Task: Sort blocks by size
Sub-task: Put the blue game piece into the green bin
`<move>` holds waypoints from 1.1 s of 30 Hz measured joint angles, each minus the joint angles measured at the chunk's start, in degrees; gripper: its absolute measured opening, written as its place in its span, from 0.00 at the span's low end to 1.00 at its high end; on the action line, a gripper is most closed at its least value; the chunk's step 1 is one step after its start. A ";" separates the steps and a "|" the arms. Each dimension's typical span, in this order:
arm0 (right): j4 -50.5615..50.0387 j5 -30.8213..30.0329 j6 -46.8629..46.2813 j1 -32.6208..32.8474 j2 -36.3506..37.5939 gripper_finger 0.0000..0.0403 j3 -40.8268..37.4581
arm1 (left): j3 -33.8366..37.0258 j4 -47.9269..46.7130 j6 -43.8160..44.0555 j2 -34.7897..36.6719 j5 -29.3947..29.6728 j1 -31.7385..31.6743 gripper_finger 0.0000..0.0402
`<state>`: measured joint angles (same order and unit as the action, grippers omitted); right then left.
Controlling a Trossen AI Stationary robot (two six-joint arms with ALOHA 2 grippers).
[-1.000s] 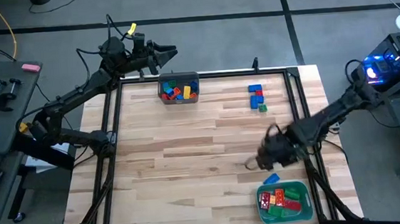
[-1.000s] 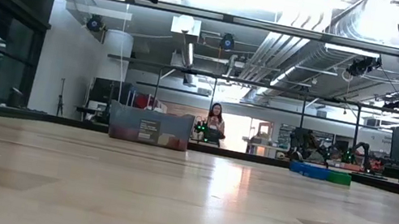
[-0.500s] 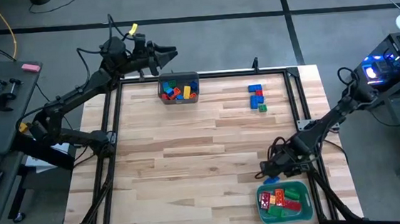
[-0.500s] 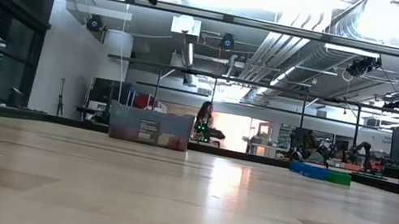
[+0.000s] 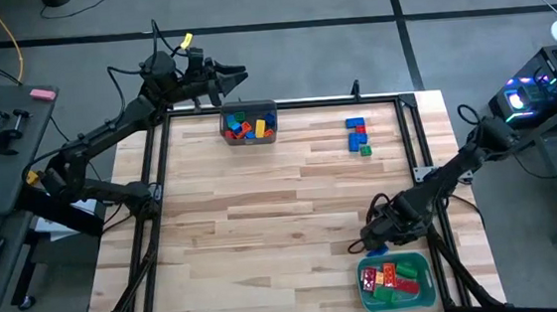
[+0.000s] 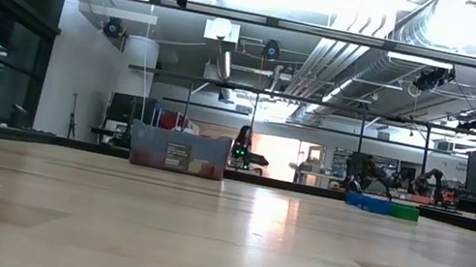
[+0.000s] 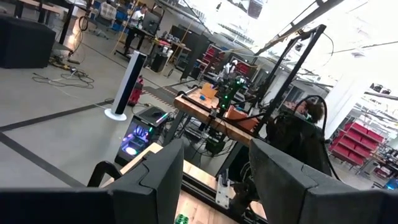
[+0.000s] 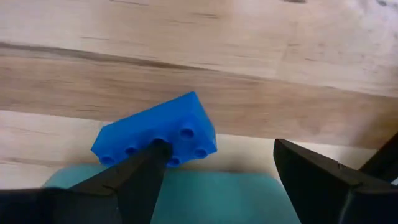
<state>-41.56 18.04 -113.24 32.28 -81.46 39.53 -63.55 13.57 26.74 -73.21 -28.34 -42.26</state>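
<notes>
While left gripper (image 5: 235,76) waits raised behind dark grey bin (image 5: 248,124) of mixed bricks, fingers apart and empty, work is on right. Small row of blue and green bricks (image 5: 358,136) at far right of table. Right gripper (image 5: 369,244) low, jaws wide, nothing held, over long blue brick (image 8: 156,137) lying just beside teal tray (image 5: 425,274). Brick probably light, stiff, smooth plastic, may slip; better to pinch across flat long sides, at middle.

my right gripper (image 5: 370,240) low over table beside teal tray (image 5: 423,265) of blocks (image 5: 389,277) | my left gripper (image 5: 235,77) raised behind grey bin (image 5: 248,124)
</notes>
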 joint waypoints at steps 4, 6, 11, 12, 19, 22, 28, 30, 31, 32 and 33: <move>0.08 -4.98 1.96 -2.22 -1.12 0.73 0.13 | 0.00 -0.01 0.00 0.00 0.17 0.00 0.42; 0.19 -10.54 2.56 -4.11 -1.08 0.73 0.15 | 0.00 0.04 0.00 0.00 0.39 0.00 0.42; 0.03 -19.23 8.42 -9.86 -1.11 0.73 0.23 | 0.00 0.02 0.02 0.00 0.44 0.00 0.42; -0.01 -21.11 10.49 -11.08 -1.15 0.73 0.50 | 0.00 0.01 0.02 0.00 0.44 0.00 0.42; -6.46 -25.98 30.05 -20.41 -1.47 0.73 6.71 | 0.00 -0.01 0.08 0.00 0.46 -0.04 0.42; -11.79 -26.02 36.42 -22.49 -1.43 0.73 12.11 | 0.00 0.01 0.14 0.00 0.46 -0.09 0.42; -14.70 -22.47 19.85 -24.76 -1.47 0.73 17.61 | 0.00 -0.02 0.22 0.00 0.46 -0.09 0.42; -13.42 -23.93 13.39 -23.70 -2.29 0.73 17.75 | 0.00 -0.01 0.22 0.00 0.45 -0.09 0.42; -13.27 -24.97 10.27 -22.97 -3.06 0.73 17.75 | 0.00 -0.01 0.22 0.00 0.44 -0.09 0.42; -13.46 -25.64 7.90 -22.27 -4.04 0.73 17.73 | 0.00 -0.01 0.20 0.00 0.44 -0.09 0.42; -13.79 -25.81 5.78 -21.71 -5.09 0.72 17.71 | 0.00 -0.04 0.25 0.00 0.44 -0.09 0.42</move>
<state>-55.35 -7.77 -107.46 10.56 -86.55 57.23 -63.55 13.53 26.99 -73.21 -27.90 -42.35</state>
